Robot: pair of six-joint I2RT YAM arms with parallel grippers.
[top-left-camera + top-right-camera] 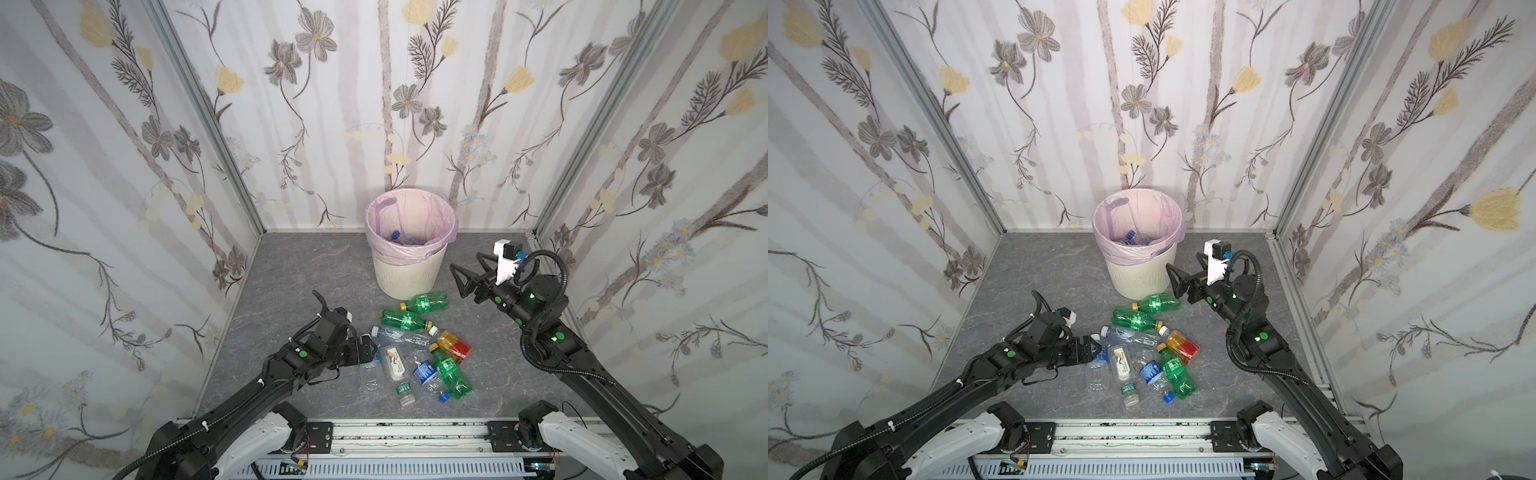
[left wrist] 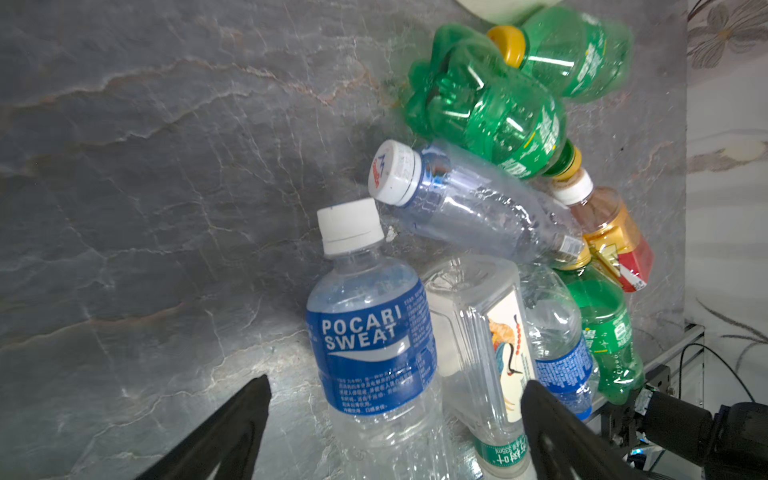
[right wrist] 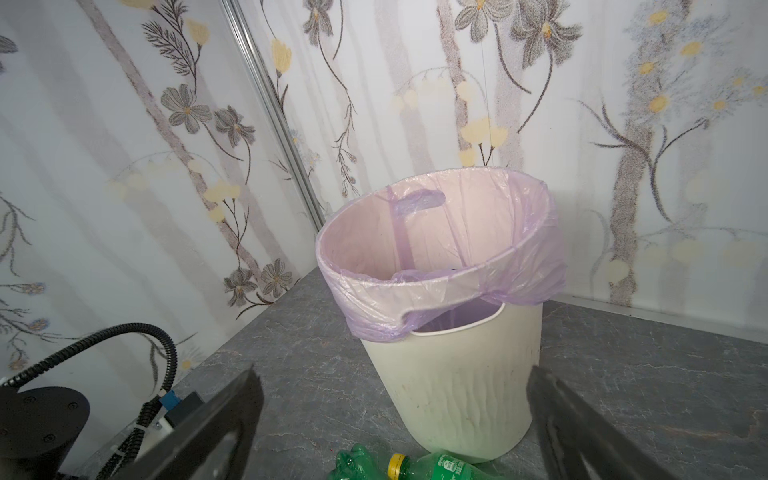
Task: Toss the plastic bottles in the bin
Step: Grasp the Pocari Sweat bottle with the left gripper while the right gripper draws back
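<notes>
Clear plastic bottle [image 2: 370, 332], blue Pocari Sweat label, white cap, left edge of heap [image 1: 419, 353] at lower centre in both top views, before cream ribbed bin [image 1: 405, 274]: probably light, thin-walled, slippery, crushable; take across labelled middle; left gripper [image 2: 397, 384] spread astride it, right gripper [image 1: 464, 261] spread, empty.

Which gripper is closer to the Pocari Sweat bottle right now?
Left. The left gripper is open, its jaws straddling the Pocari Sweat bottle; the right gripper hangs open beside the bin, beyond the bottle pile.
</notes>
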